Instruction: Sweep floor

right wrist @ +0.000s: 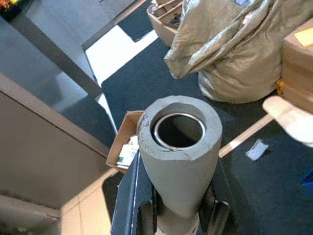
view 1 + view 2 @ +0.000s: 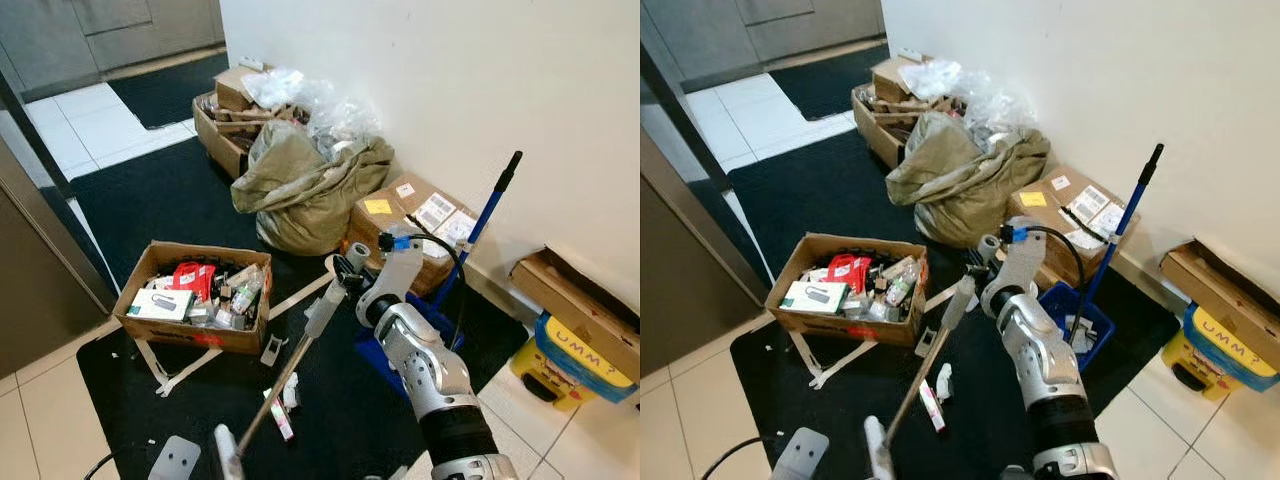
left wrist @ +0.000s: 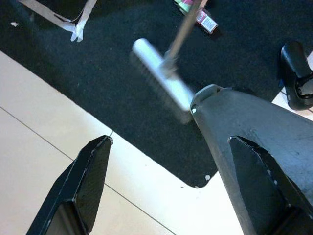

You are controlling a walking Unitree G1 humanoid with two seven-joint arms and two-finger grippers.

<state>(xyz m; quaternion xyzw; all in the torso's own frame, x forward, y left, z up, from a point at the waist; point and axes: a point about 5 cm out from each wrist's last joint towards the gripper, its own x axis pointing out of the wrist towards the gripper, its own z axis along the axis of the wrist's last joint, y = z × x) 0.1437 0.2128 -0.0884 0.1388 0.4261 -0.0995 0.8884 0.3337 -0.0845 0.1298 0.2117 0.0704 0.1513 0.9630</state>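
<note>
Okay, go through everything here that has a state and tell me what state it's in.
Broom: tilted, head on the black mat.
Right pincer: shut on the broom's grey handle.
Left pincer: open, holding nothing.
Cardboard box: open, full of clutter.
Olive sack: slumped against the wall.

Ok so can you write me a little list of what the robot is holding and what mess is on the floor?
holding: right gripper shut on the broom handle
broom head: brush over the black mat
left gripper: open, above mat edge and tiles
mess on mat: small packets, tape strips
nearby: open cardboard box of clutter, stuffed bag, blue dustpan by the wall
</note>
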